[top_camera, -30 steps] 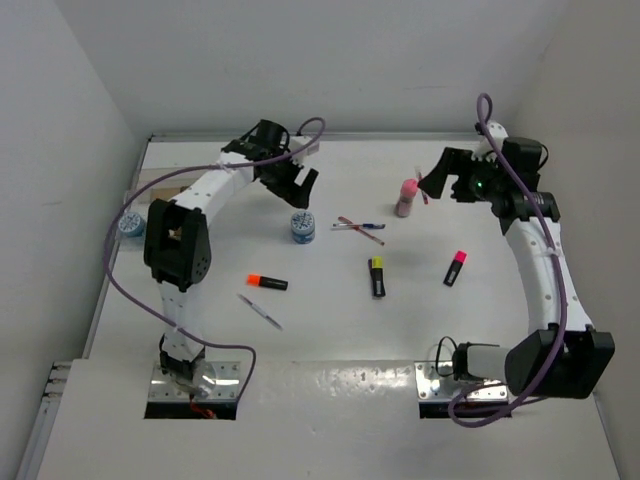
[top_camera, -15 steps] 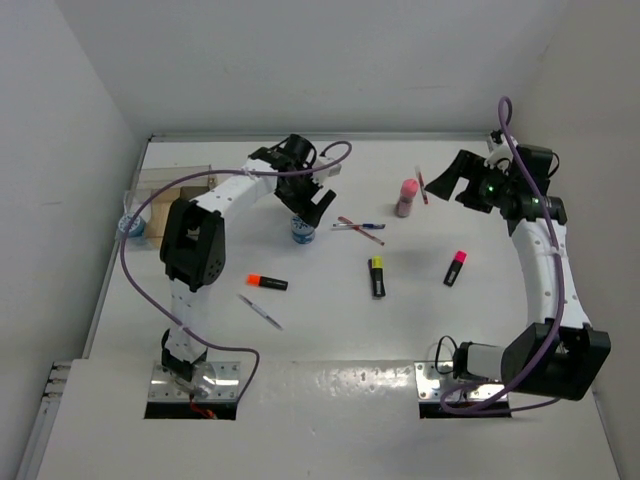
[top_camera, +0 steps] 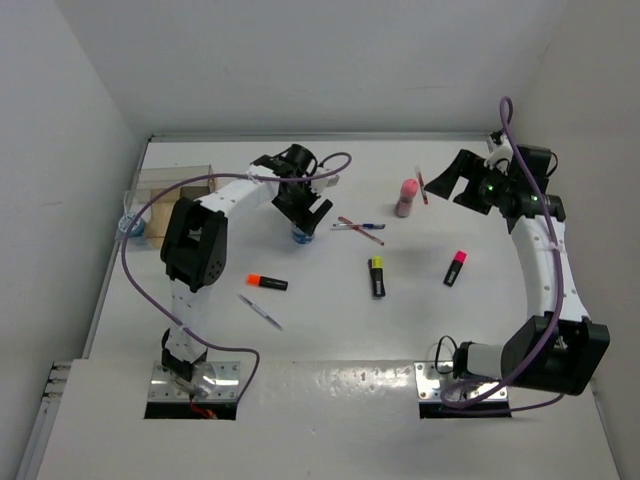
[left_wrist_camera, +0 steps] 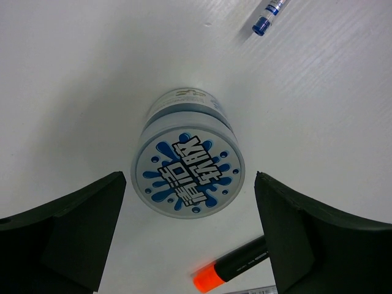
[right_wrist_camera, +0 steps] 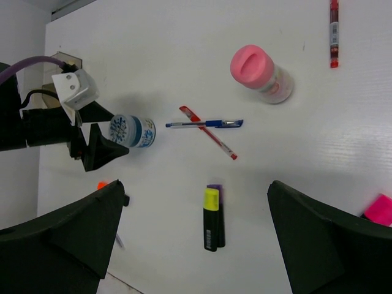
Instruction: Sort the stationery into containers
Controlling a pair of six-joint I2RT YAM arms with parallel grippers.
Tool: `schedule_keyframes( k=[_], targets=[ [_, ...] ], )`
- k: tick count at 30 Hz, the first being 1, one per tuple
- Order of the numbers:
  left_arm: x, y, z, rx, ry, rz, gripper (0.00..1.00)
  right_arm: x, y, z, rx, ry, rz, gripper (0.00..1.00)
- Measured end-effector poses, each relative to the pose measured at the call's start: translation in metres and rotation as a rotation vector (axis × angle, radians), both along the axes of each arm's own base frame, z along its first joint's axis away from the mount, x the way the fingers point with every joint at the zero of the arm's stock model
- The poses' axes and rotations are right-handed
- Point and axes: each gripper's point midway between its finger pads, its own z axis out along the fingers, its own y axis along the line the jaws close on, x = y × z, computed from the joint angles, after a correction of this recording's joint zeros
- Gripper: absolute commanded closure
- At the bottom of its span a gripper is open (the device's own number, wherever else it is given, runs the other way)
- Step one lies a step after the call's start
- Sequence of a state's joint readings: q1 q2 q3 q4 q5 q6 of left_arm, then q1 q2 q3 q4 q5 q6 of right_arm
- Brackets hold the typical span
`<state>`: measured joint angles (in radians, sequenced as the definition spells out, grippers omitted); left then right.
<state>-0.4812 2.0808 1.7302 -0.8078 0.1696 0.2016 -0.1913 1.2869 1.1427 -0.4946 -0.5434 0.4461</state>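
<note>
The small round jar with blue splashes on its white lid stands upright on the white table, a bit left of the middle, and it is not in a box yet. The left gripper hangs right over it and looks straight down on the lid. Its two black fingers are wide apart, one on each side of the jar with a gap on both sides, so they touch nothing and hold nothing. I think it is lined up like this so it can go down and squeeze the jar by its round sides. A stubby black highlighter with an orange cap lies near, so the fingers should not bump it. The box with tan and dark see-through walls sits at the far left of the table, well apart from the jar. The right gripper is up in the air near the pink bottle, its fingers also wide apart and holding nothing.
</note>
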Motion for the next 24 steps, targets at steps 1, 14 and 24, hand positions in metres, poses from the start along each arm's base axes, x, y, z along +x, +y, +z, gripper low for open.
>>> schedule_keyframes(
  k=[1,14,24],
  targets=[
    [0.000,0.000,0.000,0.001,-0.003,0.000,0.07,0.000,0.000,-0.001,0.001,0.002,0.000,0.01],
    [0.005,-0.013,-0.003,0.033,-0.030,-0.018,0.21,0.001,0.000,-0.005,0.008,0.014,0.004,0.01],
    [0.005,-0.004,0.001,0.066,-0.028,-0.002,0.37,0.002,0.000,-0.006,0.002,0.015,0.009,0.01]
  ],
)
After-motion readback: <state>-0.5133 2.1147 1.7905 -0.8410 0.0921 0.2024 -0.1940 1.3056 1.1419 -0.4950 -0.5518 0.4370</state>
